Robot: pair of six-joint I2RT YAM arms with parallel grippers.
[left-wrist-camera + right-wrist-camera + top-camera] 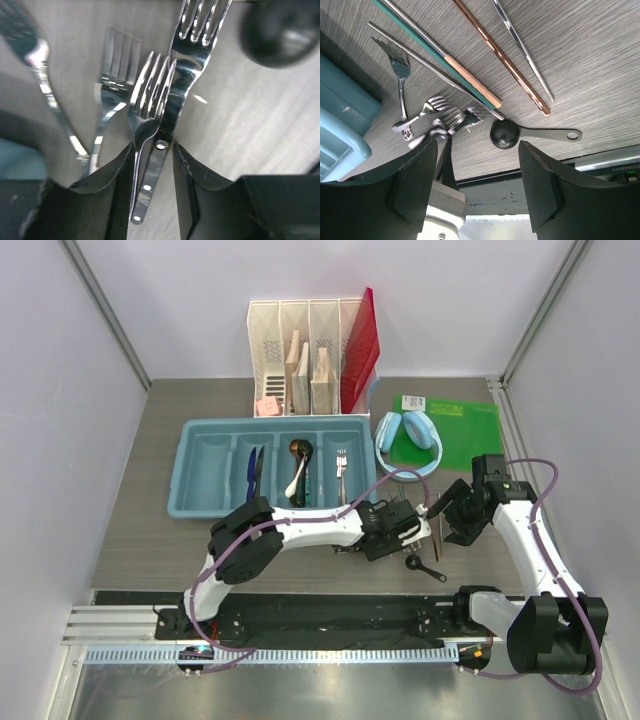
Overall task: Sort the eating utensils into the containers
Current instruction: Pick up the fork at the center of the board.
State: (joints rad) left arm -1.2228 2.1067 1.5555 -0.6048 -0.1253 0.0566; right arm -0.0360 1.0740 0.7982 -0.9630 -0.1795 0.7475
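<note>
Left wrist view: the left gripper stood low over the table, its two black fingers straddling the riveted handle of a silver fork. The jaws were narrowed to little more than the width of the handle. They were not yet clamped on it. The fork lay flat, and the tines of a second fork overlapped its neck. A third fork lay just beside these, and a fourth fork lay beyond it.

In the top external view, this cluster sat just near of the near right corner of the light blue tray. The right gripper hung to the right of the left gripper, jaws spread wide and holding nothing. Under it lay a black spoon and several chopsticks, all on the table.

Counting the tray's four long compartments from the left:
- the second held blue knives;
- the third held spoons;
- the fourth held a lone fork.

Light blue headphones lay right of the tray. A white file organizer stood at the far edge.
</note>
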